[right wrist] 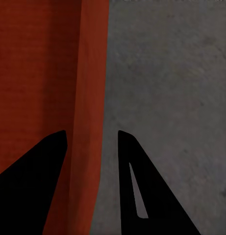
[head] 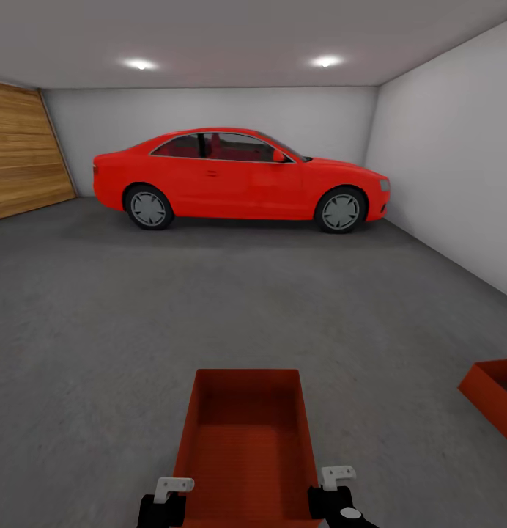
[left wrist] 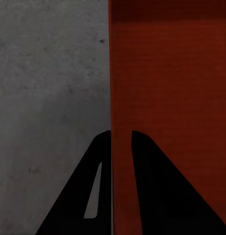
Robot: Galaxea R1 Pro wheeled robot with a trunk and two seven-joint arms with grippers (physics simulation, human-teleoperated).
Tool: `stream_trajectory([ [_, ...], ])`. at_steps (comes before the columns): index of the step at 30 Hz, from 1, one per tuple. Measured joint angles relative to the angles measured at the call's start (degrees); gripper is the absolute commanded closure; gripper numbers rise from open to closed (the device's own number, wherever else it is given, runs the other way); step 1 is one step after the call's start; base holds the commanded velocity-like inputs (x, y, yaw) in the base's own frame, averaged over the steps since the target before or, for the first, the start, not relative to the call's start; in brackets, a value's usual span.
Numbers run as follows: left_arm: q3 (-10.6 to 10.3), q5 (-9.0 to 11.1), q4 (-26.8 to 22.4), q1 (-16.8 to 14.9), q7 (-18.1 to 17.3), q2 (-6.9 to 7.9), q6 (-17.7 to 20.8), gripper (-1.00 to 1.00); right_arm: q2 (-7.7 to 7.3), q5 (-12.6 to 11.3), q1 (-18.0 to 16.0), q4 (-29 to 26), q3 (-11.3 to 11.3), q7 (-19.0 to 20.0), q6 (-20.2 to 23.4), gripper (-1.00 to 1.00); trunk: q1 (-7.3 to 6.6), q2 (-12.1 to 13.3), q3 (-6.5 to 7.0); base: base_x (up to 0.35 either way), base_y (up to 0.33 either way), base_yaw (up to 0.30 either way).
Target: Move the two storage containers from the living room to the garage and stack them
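Note:
I am in the garage. One red-orange storage container (head: pixel 246 440) is right in front of me at the bottom of the head view, open top up, over the grey concrete floor (head: pixel 209 308). My left gripper (head: pixel 176 485) straddles its left wall, shut on that wall (left wrist: pixel 171 73) in the left wrist view. At the container's right wall (right wrist: pixel 93 73), my right gripper (head: pixel 338 477) has one finger on each side and a gap shows on both sides. The other storage container (head: pixel 499 400) sits on the floor at the right edge. I cannot tell whether the near container touches the floor.
A red coupe (head: pixel 239 176) is parked across the back of the room. A wooden plank door (head: pixel 23 154) stands at the left and a white wall (head: pixel 459 161) runs along the right. Bare concrete lies between me and the car.

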Motion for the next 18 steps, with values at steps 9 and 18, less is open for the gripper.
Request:
stream_trajectory([
  [9, 0.0, 0.0, 0.0, 0.0, 0.0, 0.0, 0.0, 1.0, 0.0, 0.0, 0.0, 0.0, 0.0, 0.0, 0.0, 1.0, -0.03, 0.0, 0.0, 0.211, 0.0, 0.0],
  [18, 0.0, 0.0, 0.0, 0.0, 0.0, 0.0, 0.0, 1.0, 0.0, 0.0, 0.0, 0.0, 0.0, 0.0, 0.0, 1.0, 0.0, 0.0, 0.0, 0.063, 0.0, 0.0],
])
